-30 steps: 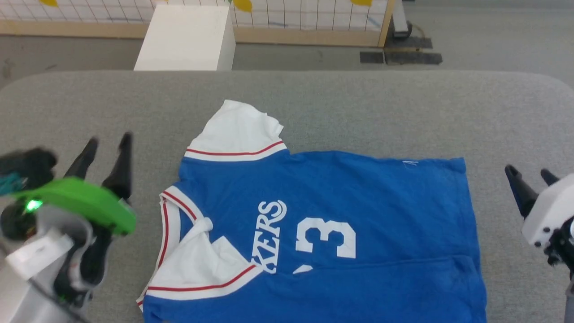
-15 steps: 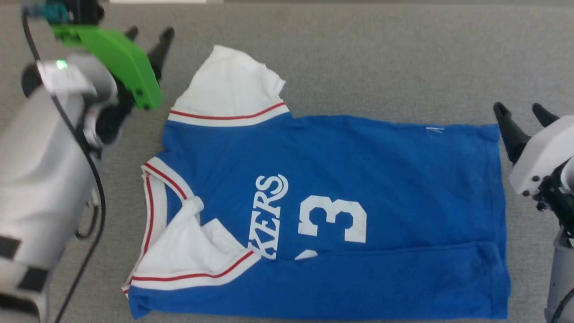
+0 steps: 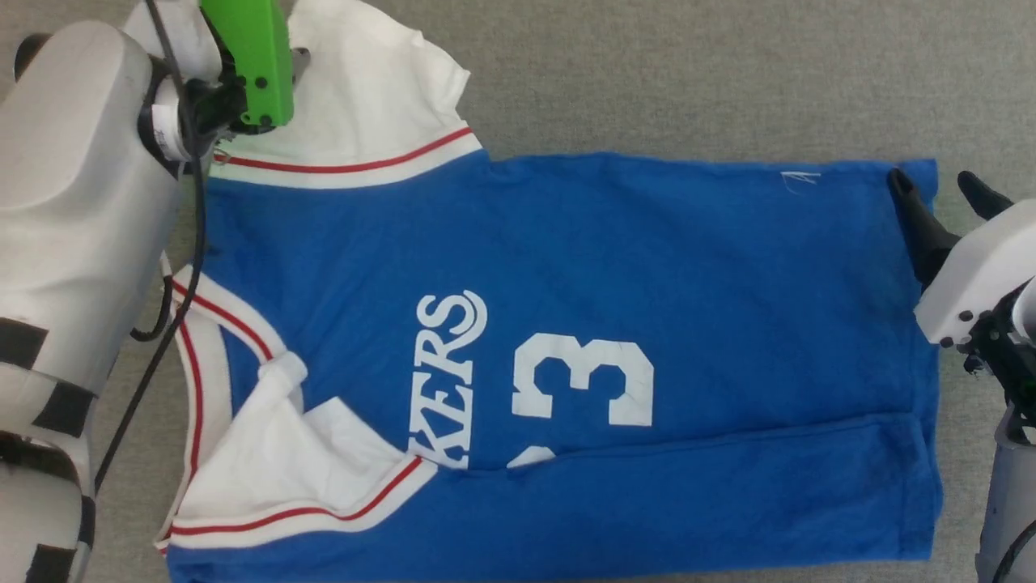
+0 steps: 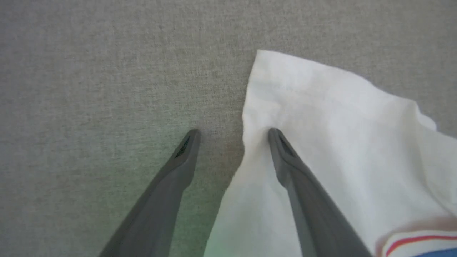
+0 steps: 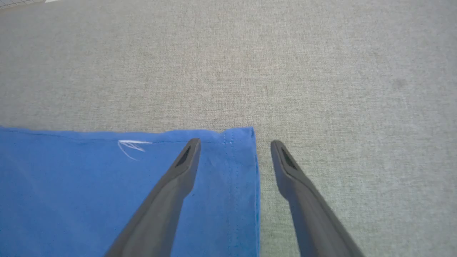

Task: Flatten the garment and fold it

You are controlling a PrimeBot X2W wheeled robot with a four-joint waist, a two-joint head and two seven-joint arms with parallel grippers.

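At the far left, the robot's pale left forearm (image 3: 73, 162) reaches away from the camera, with a bright green plastic mount (image 3: 247, 57) at its wrist. The left gripper (image 4: 232, 132) has its 2 long dark fingers spread apart, grasping nothing. In the left wrist view, 1 finger is over bare surface. The other fingertip (image 4: 275, 137) rests on the edge of a white sleeve, where the cloth puckers around it.

That sleeve belongs to the garment (image 3: 566, 267), a bright blue short-sleeved jersey T-shirt with white sleeves and collar trimmed in red stripes. It lies front up on a grey fabric-covered surface (image 3: 647, 81), collar to the left and hem to the right. The far sleeve spreads out at the far left. The near sleeve is folded in over the chest, and a band of blue cloth along the near edge is folded over too. Together they hide part of the white lettering; the letters "KERS" and a large white 3 read sideways across the middle. A small white mark (image 3: 801, 180) sits near the far right corner.

At the right, the right gripper (image 5: 234, 142) straddles that far hem corner, its fingers spread and released. 1 finger is above the blue cloth, the other above the grey surface just beside the hem. Whether either touches down cannot be told. The arm's white housing (image 3: 971, 275) shows at the right edge.
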